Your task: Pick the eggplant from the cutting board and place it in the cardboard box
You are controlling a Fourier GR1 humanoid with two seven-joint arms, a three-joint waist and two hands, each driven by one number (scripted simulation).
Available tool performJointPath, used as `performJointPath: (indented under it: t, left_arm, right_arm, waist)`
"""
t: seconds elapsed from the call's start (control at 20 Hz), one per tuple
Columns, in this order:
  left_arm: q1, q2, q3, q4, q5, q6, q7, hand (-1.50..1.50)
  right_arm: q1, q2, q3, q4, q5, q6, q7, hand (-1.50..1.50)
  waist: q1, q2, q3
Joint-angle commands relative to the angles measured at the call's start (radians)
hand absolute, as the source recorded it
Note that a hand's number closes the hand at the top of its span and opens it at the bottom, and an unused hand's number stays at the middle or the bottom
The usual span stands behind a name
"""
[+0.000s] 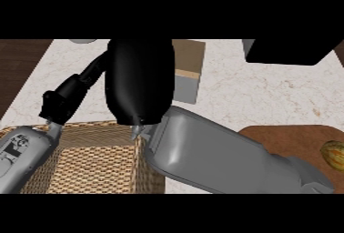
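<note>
The eggplant [138,82] is a big, glossy, dark oblong, upright in the middle of the head view, off the cutting board [282,139]. It hangs over the far right corner of a woven basket [87,164]. My right forearm [215,157] reaches in from the lower right and ends just under the eggplant. The right hand is hidden behind the eggplant and appears curled round it. My left hand [64,102] is over the basket's far left corner, its fingers [94,70] stretched straight up and to the right.
A tan and grey flat box [189,68] lies on the counter behind the eggplant. A black block [289,50] stands at the back right. A yellowish vegetable [333,154] sits on the cutting board's right end.
</note>
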Motion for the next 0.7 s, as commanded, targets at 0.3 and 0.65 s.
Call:
performJointPath:
  t: [0.3, 0.65]
  left_arm:
    - [0.073, -0.145, -0.084, 0.004, 0.015, 0.048, -0.025, 0.0]
    - [0.047, -0.138, -0.095, -0.005, 0.017, 0.059, -0.021, 0.0]
  right_arm:
    - [-0.106, 0.016, -0.093, 0.278, -0.008, -0.109, 0.065, 1.5]
    - [-0.123, 0.016, -0.083, 0.467, -0.038, -0.181, -0.009, 1.5]
  waist:
    - [-0.016, 0.016, -0.025]
    - [-0.001, 0.019, -0.025]
